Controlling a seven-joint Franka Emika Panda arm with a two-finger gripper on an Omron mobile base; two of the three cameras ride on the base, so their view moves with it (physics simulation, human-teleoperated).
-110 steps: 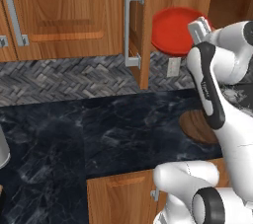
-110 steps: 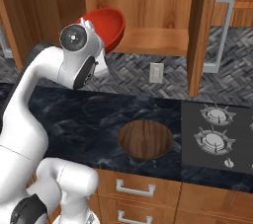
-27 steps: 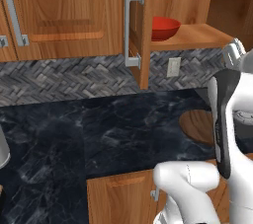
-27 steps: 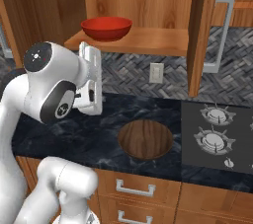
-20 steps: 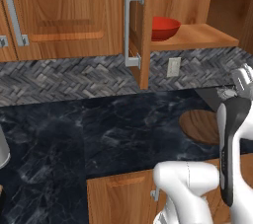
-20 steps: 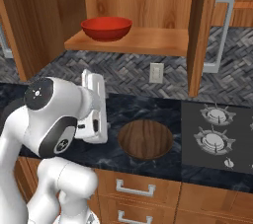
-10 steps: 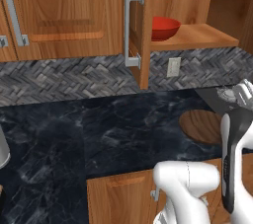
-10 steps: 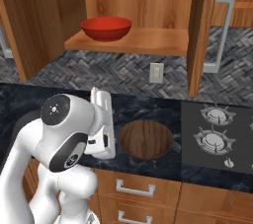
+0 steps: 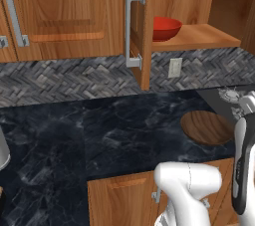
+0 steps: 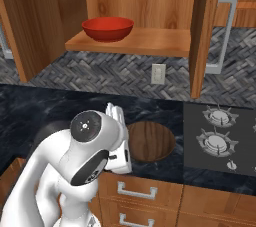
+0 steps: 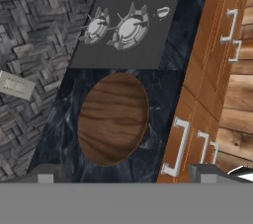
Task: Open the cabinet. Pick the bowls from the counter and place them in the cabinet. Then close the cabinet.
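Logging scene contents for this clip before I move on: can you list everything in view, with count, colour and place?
red bowl: one, glossy red, on the open cabinet's shelf
wooden bowl: one, dark brown wood grain, on the counter beside the stove
cabinet: one, warm brown wood, both doors open, grey bar handles
counter: one, black marble with faint white veins
stove: one, dark grey, burners set into the counter's right end
wall outlet: one, pale, on the grey herringbone tile wall
drawers: several, brown wood, grey handles, below the counter
gripper: one, light grey tips, open, above the wooden bowl
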